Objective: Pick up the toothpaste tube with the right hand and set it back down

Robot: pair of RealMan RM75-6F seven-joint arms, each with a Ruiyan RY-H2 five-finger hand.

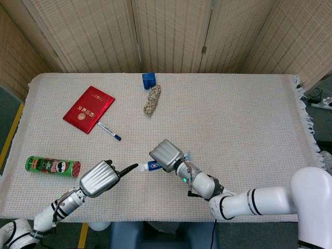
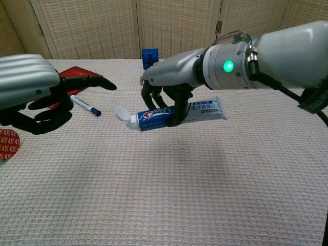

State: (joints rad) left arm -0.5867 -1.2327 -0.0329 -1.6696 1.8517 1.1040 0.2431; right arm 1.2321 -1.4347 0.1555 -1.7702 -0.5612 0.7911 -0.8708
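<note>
Toothpaste tube [image 2: 174, 115], blue and white with a white cap, hangs clear of the woven beige tablecloth [image 2: 215, 184], its shadow lying on the cloth beneath it. The right hand [image 2: 171, 89], silver-backed with black fingers [image 2: 179, 108], holds it from above: the fingers curl down around the middle of the tube and clamp it. The cap end juts out past the fingers toward the robot's left and tips slightly downward, while the flat crimped tail sticks out on the other side, under the wrist with its green light. In the head view the same tube [image 1: 153, 165] shows only as a short blue and white stub poking out from under the right hand [image 1: 167, 155].

The left hand [image 2: 36, 95] holds nothing. One dark finger [image 2: 97, 82] points straight out toward the cap, stopping short of it with a gap between; the rest are curled loosely under the palm. In the head view this left hand [image 1: 101, 178] lies near the front edge of the cloth, its outstretched fingertip near the tube's cap.

Beyond the left fingers lie a blue and white pen [image 1: 109, 131] and a red booklet [image 1: 88, 109] with gold print. A green cylindrical crisp can [image 1: 53, 166] with a red lid lies on its side, close beside the left hand on its outer side. Far beyond the right fingers sit a coil of pale rope [image 1: 152, 100] and, just behind it, a small blue box [image 1: 149, 80]
</note>
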